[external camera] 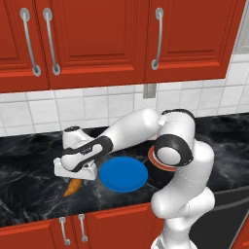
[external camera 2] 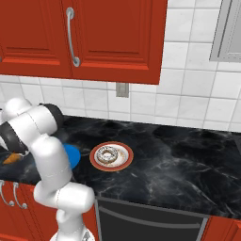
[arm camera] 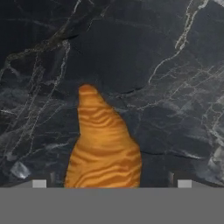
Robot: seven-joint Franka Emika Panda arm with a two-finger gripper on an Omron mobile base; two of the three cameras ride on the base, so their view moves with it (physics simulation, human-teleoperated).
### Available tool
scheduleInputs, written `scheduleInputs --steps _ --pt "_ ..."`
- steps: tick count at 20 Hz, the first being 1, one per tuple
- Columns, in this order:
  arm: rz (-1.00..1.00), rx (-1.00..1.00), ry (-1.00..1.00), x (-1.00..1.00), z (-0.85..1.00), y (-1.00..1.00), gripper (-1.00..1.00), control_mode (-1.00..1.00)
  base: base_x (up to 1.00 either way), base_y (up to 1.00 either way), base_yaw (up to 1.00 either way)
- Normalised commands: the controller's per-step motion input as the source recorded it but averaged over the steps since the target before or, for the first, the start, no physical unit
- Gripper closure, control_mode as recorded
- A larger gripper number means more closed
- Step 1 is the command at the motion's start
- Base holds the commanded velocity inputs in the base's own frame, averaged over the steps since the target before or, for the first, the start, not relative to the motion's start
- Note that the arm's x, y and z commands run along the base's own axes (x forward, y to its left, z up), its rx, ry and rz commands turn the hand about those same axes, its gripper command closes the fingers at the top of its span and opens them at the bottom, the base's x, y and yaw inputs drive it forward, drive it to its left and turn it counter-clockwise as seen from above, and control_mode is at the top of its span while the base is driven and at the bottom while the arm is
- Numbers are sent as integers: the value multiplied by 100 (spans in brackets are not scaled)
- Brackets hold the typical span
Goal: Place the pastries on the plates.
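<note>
My claw (arm camera: 111,183) is open around the croissant (arm camera: 104,144); I should squeeze gently, then carry it to the blue plate (external camera: 123,174).

Base views flank arm, share counter (external camera: 29,160); hand view close overhead.

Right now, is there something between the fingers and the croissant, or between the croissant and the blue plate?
Nothing visible. The gripper hangs right above the croissant, fingers either side. Only bare black counter separates the croissant from the blue plate.
</note>
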Motion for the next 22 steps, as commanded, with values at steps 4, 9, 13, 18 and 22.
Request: scheduleInputs --steps 4,9,13,18,22 --pt "-4 -3 0 11 -33 7 -100 -100 0 0 0" --pt "-1 0 0 1 -17 2 -100 -100 0 0 0" --pt "0 -1 1 0 -3 0 100 -100 0 0 0" --pt "0 0 0 0 19 -11 100 -100 0 0 0" --pt "0 0 0 0 26 -58 100 -100 0 0 0"
